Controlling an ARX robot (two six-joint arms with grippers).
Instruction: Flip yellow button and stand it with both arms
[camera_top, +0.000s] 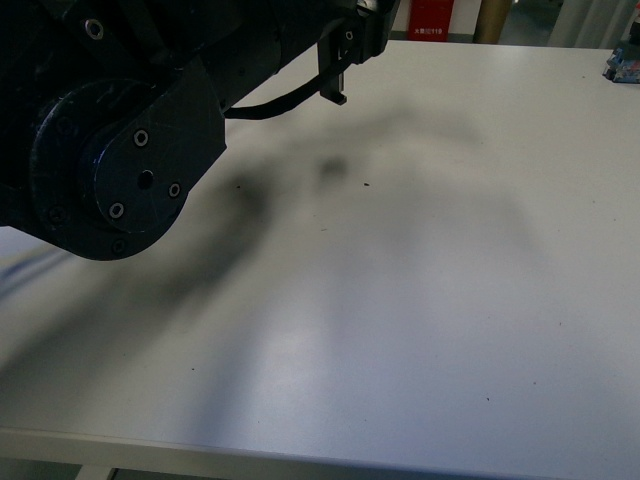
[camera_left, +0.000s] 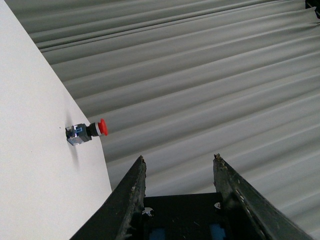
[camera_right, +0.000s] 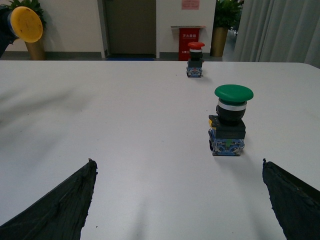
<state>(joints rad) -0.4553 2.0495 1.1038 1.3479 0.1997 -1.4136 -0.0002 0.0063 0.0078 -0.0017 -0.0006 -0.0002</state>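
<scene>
the yellow button (camera_right: 26, 23) shows only its flat yellow round cap, at the edge of the right wrist view, above the far side of the worktop (camera_right: 125, 110); what holds it i cannot tell. the left gripper (camera_left: 179, 157) holds the black base of a button between its fingers. the right gripper (camera_right: 177, 161) gapes wide, low over the worktop near a green button (camera_right: 231, 120). a red stand (camera_right: 189, 42) beyond bears white writing, too small to read

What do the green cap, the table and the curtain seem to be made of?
Green cap: probably plastic, since it is smooth and evenly coloured with a soft sheen. Table: a white matt top, perhaps laminate; it is flat, shows no grain and only blurred shadows. Curtain: grey cloth, judging by its soft, regular folds.
</scene>
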